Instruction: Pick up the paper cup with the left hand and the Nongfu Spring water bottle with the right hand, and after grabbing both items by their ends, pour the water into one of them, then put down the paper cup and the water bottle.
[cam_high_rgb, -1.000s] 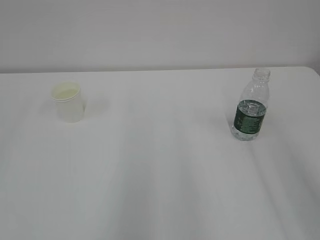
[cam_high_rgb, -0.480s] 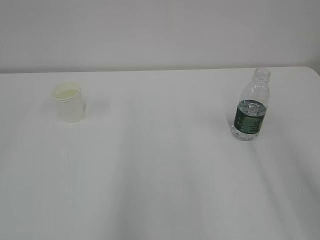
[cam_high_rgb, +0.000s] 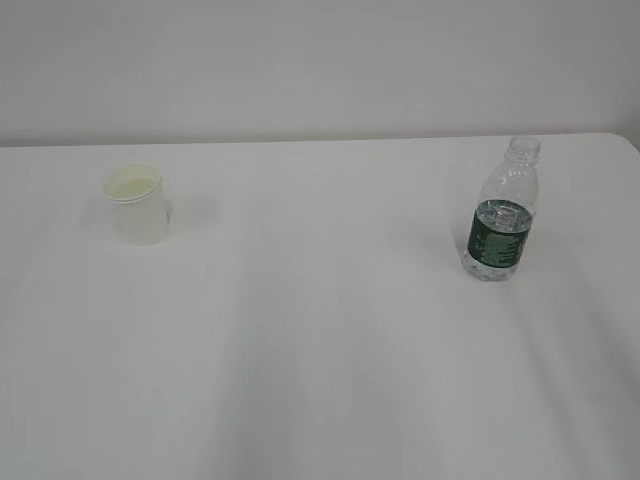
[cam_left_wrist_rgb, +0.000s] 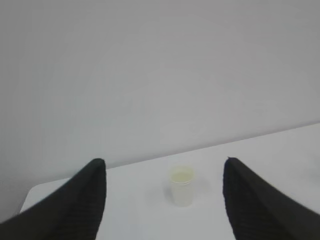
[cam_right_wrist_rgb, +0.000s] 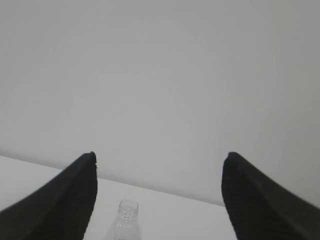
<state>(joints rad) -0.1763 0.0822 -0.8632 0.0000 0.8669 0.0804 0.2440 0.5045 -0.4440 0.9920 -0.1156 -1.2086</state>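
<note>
Cup and bottle are standing upright, well apart, on the white bench (cam_high_rgb: 320, 330).
The paper cup (cam_high_rgb: 137, 204) is opening upward; the Nongfu Spring water bottle (cam_high_rgb: 502, 212) is pointing its capless neck up, its lower body cut off in the right wrist view. The left end effector (cam_left_wrist_rgb: 165, 172) and the right end effector (cam_right_wrist_rgb: 159, 167) are both gaping wide, holding nothing.

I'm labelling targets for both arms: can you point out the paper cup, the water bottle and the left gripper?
paper cup (cam_high_rgb: 138, 205): exterior view, on its white side wall.
Nongfu Spring water bottle (cam_high_rgb: 498, 236): exterior view, on the dark green label.
left gripper (cam_left_wrist_rgb: 165, 167): left wrist view, midway between the open fingertips.
</note>
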